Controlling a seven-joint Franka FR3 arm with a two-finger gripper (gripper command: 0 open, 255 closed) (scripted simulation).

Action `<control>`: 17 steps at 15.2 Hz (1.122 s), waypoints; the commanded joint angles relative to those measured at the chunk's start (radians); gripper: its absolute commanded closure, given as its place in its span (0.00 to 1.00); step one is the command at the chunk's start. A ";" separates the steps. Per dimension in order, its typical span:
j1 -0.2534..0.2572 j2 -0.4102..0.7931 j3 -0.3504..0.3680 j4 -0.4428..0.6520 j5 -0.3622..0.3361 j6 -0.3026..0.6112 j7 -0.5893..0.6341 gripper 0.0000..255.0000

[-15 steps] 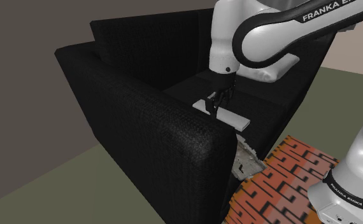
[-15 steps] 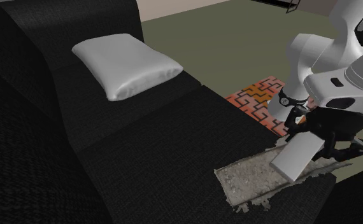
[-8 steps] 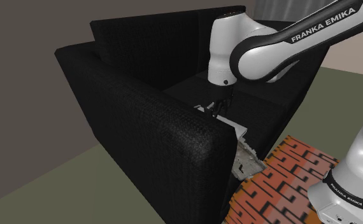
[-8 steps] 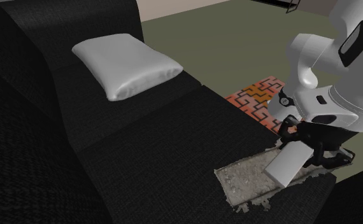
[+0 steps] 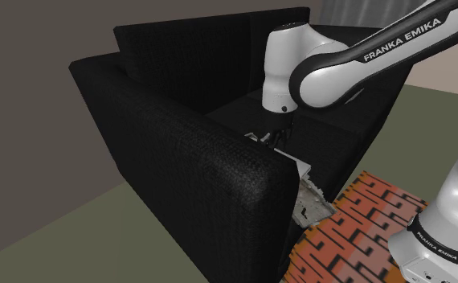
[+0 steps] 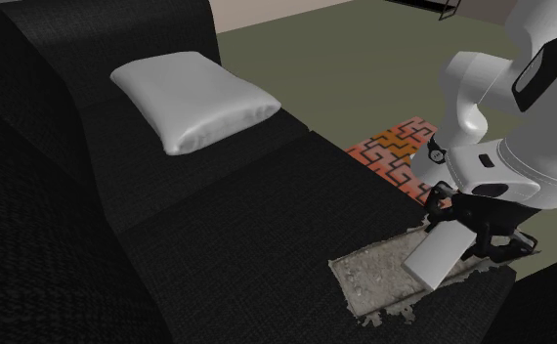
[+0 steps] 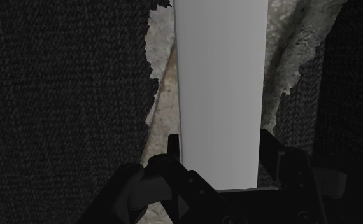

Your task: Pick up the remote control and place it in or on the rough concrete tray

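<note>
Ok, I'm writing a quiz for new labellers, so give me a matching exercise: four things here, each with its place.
1 pale grey slab-shaped remote control
2 rough grey concrete tray
3 white pillow
4 orange-and-black patterned rug

a on the floor
b on the black sofa seat, apart from the tray
c clasped in the black gripper
d on the seat, beneath the remote

Pairs: 1-c, 2-d, 3-b, 4-a

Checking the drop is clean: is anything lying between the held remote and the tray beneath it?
Nothing visible does. The gripper clasps the grey remote directly over the rough tray on the black sofa seat, with only bare tray surface beneath it.
</note>
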 commanded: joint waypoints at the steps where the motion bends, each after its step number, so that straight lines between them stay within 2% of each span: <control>1: 0.000 0.000 0.000 0.000 0.000 0.000 0.000 1.00; 2: 0.000 0.000 0.000 0.000 0.000 0.000 0.000 0.00; 7: 0.000 0.000 0.000 0.000 0.000 0.000 0.000 0.00; 11: 0.002 -0.057 -0.008 0.081 0.007 -0.137 -0.007 0.00; 17: 0.002 -0.057 -0.008 0.081 0.007 -0.137 -0.007 0.00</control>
